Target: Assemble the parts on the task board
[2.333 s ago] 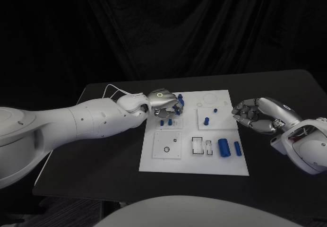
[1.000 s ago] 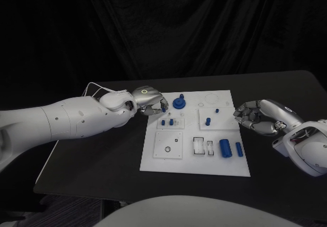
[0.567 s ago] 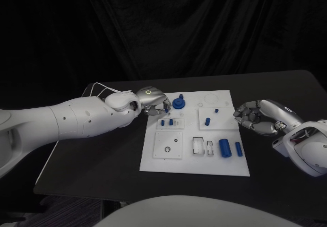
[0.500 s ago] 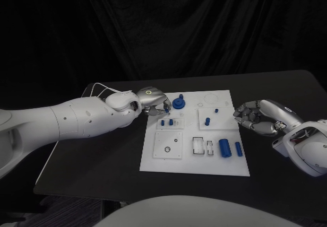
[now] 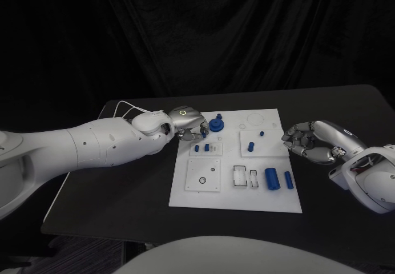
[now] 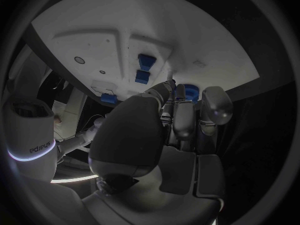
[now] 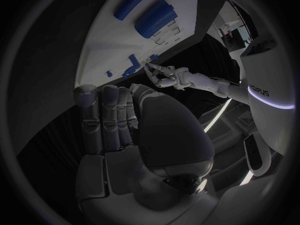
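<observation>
The white task board lies mid-table. A blue gear-shaped part stands at its far left corner. Two short blue pegs stand in the block nearer me, also seen as blue pegs. More pegs stand to their right, and two blue cylinders lie at the near right. My left hand hovers at the board's far left edge beside the gear, its fingertips pinching a small blue part. My right hand hangs off the board's right edge, fingers curled in on nothing.
The board carries a square block with a dark oval hole and a small slotted frame on its near half. Bare black table spreads to the left and front of the board.
My left hand drew back leftward off the gear, leaving it standing, then eased right again toward the board's edge. The right hand has stayed put.
</observation>
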You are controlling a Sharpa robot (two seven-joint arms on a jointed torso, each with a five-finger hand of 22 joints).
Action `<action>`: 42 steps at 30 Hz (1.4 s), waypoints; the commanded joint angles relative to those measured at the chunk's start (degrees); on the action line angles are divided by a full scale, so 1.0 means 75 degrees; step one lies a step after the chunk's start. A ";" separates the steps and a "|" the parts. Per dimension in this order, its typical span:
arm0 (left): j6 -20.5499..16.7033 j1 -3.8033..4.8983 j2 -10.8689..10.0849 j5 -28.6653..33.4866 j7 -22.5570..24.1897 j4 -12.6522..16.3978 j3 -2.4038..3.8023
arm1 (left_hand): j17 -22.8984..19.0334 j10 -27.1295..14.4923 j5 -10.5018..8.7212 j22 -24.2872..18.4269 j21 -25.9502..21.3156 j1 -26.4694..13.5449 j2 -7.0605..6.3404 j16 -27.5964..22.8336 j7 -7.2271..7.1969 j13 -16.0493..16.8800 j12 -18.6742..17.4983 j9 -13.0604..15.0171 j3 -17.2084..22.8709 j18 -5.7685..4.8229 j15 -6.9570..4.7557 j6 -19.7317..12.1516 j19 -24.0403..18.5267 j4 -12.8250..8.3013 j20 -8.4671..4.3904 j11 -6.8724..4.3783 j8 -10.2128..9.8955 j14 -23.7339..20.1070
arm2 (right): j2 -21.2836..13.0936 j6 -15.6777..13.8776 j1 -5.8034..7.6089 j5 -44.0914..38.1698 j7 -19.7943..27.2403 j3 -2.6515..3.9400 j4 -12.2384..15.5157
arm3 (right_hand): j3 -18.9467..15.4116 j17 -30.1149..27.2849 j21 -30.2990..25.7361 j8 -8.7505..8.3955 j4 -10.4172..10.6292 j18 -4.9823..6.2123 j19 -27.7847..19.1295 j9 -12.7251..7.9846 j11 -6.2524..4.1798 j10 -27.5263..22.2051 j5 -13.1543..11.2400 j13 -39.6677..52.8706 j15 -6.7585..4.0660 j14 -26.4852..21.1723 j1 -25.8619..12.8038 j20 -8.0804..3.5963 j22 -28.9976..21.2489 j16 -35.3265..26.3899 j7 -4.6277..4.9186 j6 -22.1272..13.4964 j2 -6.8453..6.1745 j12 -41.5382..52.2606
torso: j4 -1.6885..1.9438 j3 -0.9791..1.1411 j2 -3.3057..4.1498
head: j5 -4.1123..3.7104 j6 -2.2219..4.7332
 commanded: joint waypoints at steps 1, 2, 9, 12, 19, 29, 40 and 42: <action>0.0124 -0.0030 0.0033 0.0006 -0.0014 -0.0020 0.0001 | -0.0012 0.0039 0.0013 0.0898 -0.0031 -0.0046 -0.0004 -0.0036 0.0037 -0.0012 -0.0038 0.0003 0.0003 -0.0052 0.0049 -0.0021 -0.0004 -0.0016 0.0044 -0.0004 0.0005 -0.0018 | -0.0002 0.0035 -0.0016 -0.0015 -0.0087 0.0005 0.0013 | -0.0015 -0.0007 -0.0025 -0.0045 0.0012 0.0115 0.0055 -0.0008 -0.0004 0.0033 -0.0002 -0.0007 -0.0016 0.0026 0.0039 -0.0012 0.0641 0.0012 -0.0009 0.0052 0.0022 -0.0019 | 0.0004 0.0003 -0.0001 | -0.0015 0.0001; 0.0129 -0.0035 0.0037 0.0006 -0.0014 -0.0025 0.0001 | -0.0012 0.0039 0.0013 0.0898 -0.0031 -0.0046 -0.0004 -0.0036 0.0037 -0.0012 -0.0038 0.0003 0.0003 -0.0052 0.0049 -0.0021 -0.0004 -0.0016 0.0044 -0.0004 0.0005 -0.0018 | -0.0003 0.0036 -0.0016 -0.0015 -0.0087 0.0005 0.0013 | -0.0015 -0.0007 -0.0025 -0.0045 0.0012 0.0115 0.0055 -0.0008 -0.0004 0.0033 -0.0002 -0.0007 -0.0016 0.0026 0.0039 -0.0012 0.0641 0.0012 -0.0009 0.0052 0.0022 -0.0019 | 0.0006 0.0002 -0.0002 | -0.0015 0.0001; 0.0179 -0.0050 0.0053 0.0006 0.0010 -0.0018 0.0001 | -0.0036 0.0038 0.0015 0.0892 -0.0059 -0.0045 -0.0006 -0.0051 0.0040 -0.0015 -0.0044 0.0002 0.0003 -0.0047 0.0051 -0.0024 -0.0013 -0.0020 0.0046 0.0000 0.0001 -0.0028 | 0.0006 0.0040 -0.0016 0.0101 -0.0070 0.0005 0.0009 | -0.0015 -0.0007 -0.0025 -0.0045 0.0012 0.0115 0.0055 -0.0008 -0.0004 0.0033 -0.0002 -0.0007 -0.0016 0.0026 0.0039 -0.0012 0.0641 0.0012 -0.0009 0.0052 0.0022 -0.0019 | 0.0009 -0.0004 -0.0006 | -0.0020 0.0001; 0.0192 -0.0053 0.0053 0.0006 0.0026 0.0002 0.0001 | -0.0036 0.0038 0.0015 0.0892 -0.0059 -0.0045 -0.0006 -0.0051 0.0040 -0.0015 -0.0044 0.0002 0.0003 -0.0047 0.0051 -0.0024 -0.0013 -0.0020 0.0046 0.0000 0.0001 -0.0028 | 0.0010 0.0048 -0.0016 0.0173 -0.0066 0.0005 0.0005 | -0.0016 0.0004 -0.0036 -0.0051 0.0005 0.0116 0.0055 -0.0009 -0.0005 0.0033 -0.0018 -0.0010 -0.0018 0.0032 0.0050 -0.0013 0.0640 0.0020 -0.0010 0.0063 0.0024 -0.0021 | 0.0007 -0.0008 -0.0006 | -0.0012 0.0001; 0.0182 -0.0058 0.0035 0.0006 0.0080 0.0050 0.0001 | -0.0062 0.0038 0.0018 0.0888 -0.0075 -0.0044 -0.0006 -0.0067 0.0041 -0.0017 -0.0049 0.0001 0.0004 -0.0045 0.0054 -0.0029 -0.0019 -0.0024 0.0047 0.0002 -0.0003 -0.0040 | 0.0020 0.0056 -0.0016 0.0232 -0.0066 0.0005 -0.0002 | -0.0013 -0.0007 -0.0050 -0.0053 0.0000 0.0119 0.0051 -0.0009 -0.0006 0.0033 -0.0019 -0.0011 -0.0018 0.0026 0.0058 -0.0014 0.0637 0.0011 -0.0011 0.0064 0.0027 -0.0022 | 0.0004 -0.0010 -0.0004 | -0.0009 0.0001; 0.0147 -0.0068 0.0011 0.0006 0.0128 0.0088 0.0001 | -0.0072 0.0050 0.0022 0.0882 -0.0108 -0.0050 -0.0006 -0.0082 0.0034 -0.0027 -0.0072 -0.0020 0.0007 -0.0041 0.0061 -0.0104 -0.0032 -0.0036 0.0056 0.0003 -0.0059 -0.0056 | 0.0045 0.0080 -0.0018 0.0248 -0.0070 0.0005 -0.0016 | -0.0008 -0.0008 -0.0055 -0.0059 -0.0009 0.0119 0.0052 -0.0011 -0.0007 0.0032 -0.0022 -0.0013 -0.0020 0.0025 0.0072 -0.0015 0.0637 0.0009 -0.0011 0.0067 0.0032 -0.0024 | 0.0013 -0.0009 -0.0005 | -0.0002 0.0001; 0.0200 -0.0090 0.0043 0.0006 0.0142 0.0043 0.0001 | -0.0135 -0.0027 -0.0056 0.0861 -0.0218 -0.0098 -0.0042 -0.0129 -0.0002 -0.0063 -0.0164 -0.0056 -0.0011 -0.0025 0.0066 -0.0211 -0.0074 -0.0037 0.0067 -0.0004 -0.0147 -0.0100 | 0.0055 0.0100 -0.0019 0.0250 -0.0080 0.0005 -0.0019 | -0.0008 -0.0008 -0.0055 -0.0059 -0.0009 0.0119 0.0052 -0.0011 -0.0007 0.0032 -0.0022 -0.0013 -0.0020 0.0025 0.0072 -0.0015 0.0637 0.0009 -0.0011 0.0067 0.0032 -0.0024 | 0.0019 -0.0008 -0.0011 | -0.0009 0.0001; 0.0224 -0.0097 0.0047 0.0006 0.0109 0.0032 0.0001 | -0.0180 -0.0162 -0.0099 0.0848 -0.0289 -0.0128 -0.0074 -0.0159 -0.0031 -0.0099 -0.0258 -0.0087 -0.0017 -0.0015 0.0069 -0.0312 -0.0101 -0.0033 0.0072 -0.0003 -0.0218 -0.0129 | 0.0055 0.0105 -0.0019 0.0250 -0.0083 0.0005 -0.0019 | -0.0007 -0.0009 -0.0051 -0.0064 -0.0013 0.0118 0.0058 -0.0012 -0.0007 0.0032 -0.0027 -0.0015 -0.0020 0.0026 0.0079 -0.0017 0.0639 0.0008 -0.0010 0.0072 0.0036 -0.0026 | 0.0016 -0.0007 -0.0012 | -0.0008 0.0001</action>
